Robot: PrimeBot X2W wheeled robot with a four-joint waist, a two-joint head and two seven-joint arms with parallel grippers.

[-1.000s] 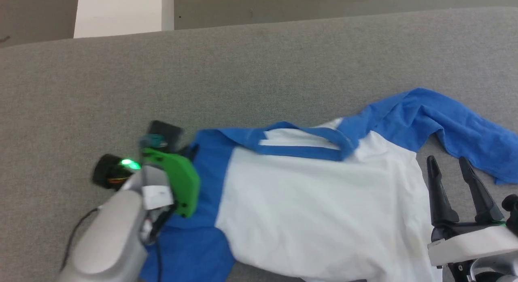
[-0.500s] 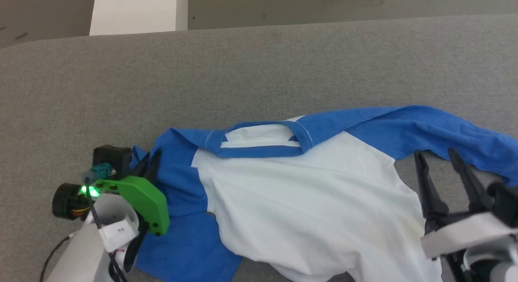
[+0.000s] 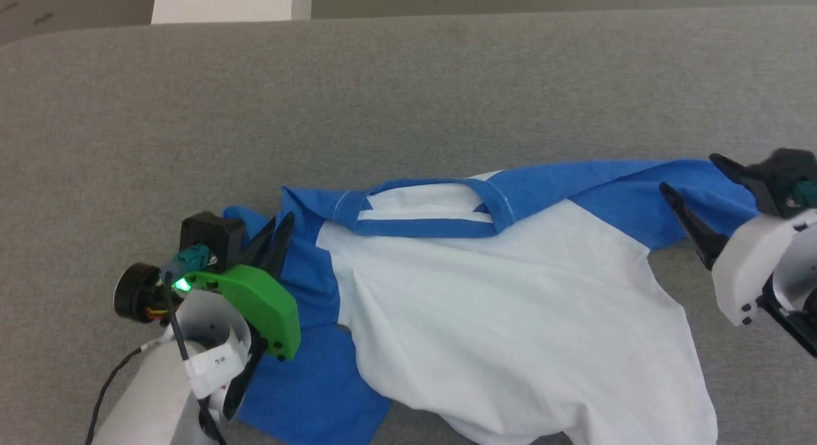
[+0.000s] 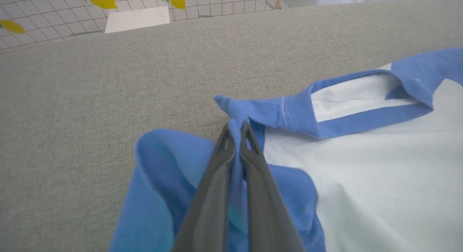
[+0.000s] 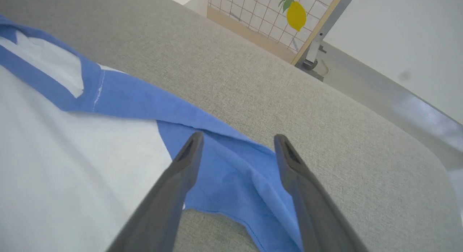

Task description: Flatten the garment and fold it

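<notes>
While the garment (image 3: 498,304) is lying spread across the near part of the grey padded table (image 3: 408,94), its wrinkled white body is running off the nearest edge of the head view. At its left side, the left gripper (image 4: 237,131) is pinching a fold of blue shoulder cloth between its two dark fingers, which are pressing together just beside the left end of the collar (image 4: 361,120). The left sleeve is bunching loosely beneath them. At the right side, the right gripper (image 5: 238,138) is hovering with its fingers spread apart over the blue right sleeve, holding nothing; whether the tips are touching the cloth is unclear. Farther off, the bare table is stretching to its rounded far edge, and beyond it a grid panel (image 5: 260,17) printed with lemons is standing on the floor.
</notes>
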